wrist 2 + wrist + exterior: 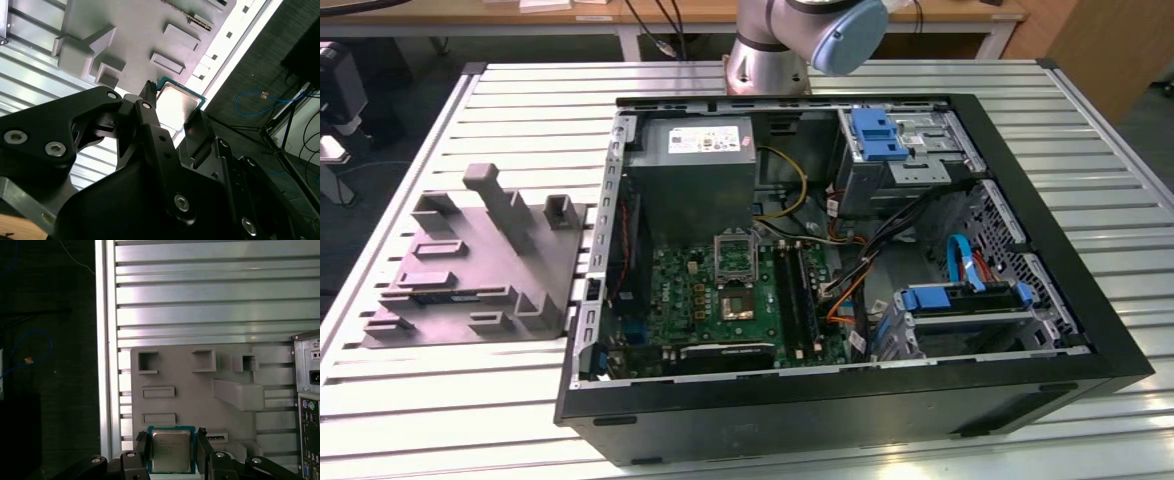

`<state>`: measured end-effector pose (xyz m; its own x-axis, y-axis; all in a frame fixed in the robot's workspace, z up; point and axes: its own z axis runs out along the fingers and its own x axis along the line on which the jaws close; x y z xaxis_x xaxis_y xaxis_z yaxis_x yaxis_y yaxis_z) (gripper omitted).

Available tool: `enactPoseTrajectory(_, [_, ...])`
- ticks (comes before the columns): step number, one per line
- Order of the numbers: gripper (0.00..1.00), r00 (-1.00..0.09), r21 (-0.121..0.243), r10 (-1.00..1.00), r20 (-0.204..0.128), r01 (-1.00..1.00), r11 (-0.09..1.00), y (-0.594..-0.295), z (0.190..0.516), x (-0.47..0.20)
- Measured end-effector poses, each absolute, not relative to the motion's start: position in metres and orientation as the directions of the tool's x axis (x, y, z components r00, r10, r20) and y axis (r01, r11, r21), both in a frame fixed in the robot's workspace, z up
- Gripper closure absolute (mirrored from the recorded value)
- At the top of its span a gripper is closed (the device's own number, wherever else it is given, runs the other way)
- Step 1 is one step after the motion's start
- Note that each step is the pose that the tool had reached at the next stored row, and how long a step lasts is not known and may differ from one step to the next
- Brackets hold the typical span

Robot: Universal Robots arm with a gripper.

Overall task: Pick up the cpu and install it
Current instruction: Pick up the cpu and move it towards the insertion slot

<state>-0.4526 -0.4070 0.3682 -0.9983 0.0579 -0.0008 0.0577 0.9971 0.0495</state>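
Exterior view takes in a slatted metal table [414, 400] carrying an open computer case [854, 410], its green board [694, 290] exposed, with a grey moulded tray [467, 260] beside it on the exterior view's left. The arm [801, 35] rises from the table's far edge. In the first wrist view the cpu [171, 452] sits flat between the jaws, which pinch two opposite edges. I judge the pick-up done and the install not begun; it calls for a level, steady hold, as the thin chip is held by its edges alone. The gripper [171, 436] hangs above the tray, pointing down at it
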Motion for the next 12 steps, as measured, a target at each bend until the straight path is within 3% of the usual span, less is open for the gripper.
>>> enactPoseTrajectory(12, [0.53,-0.998,0.049,0.058,-0.001,0.058,0.997,-0.407,0.3682,-0.4432])
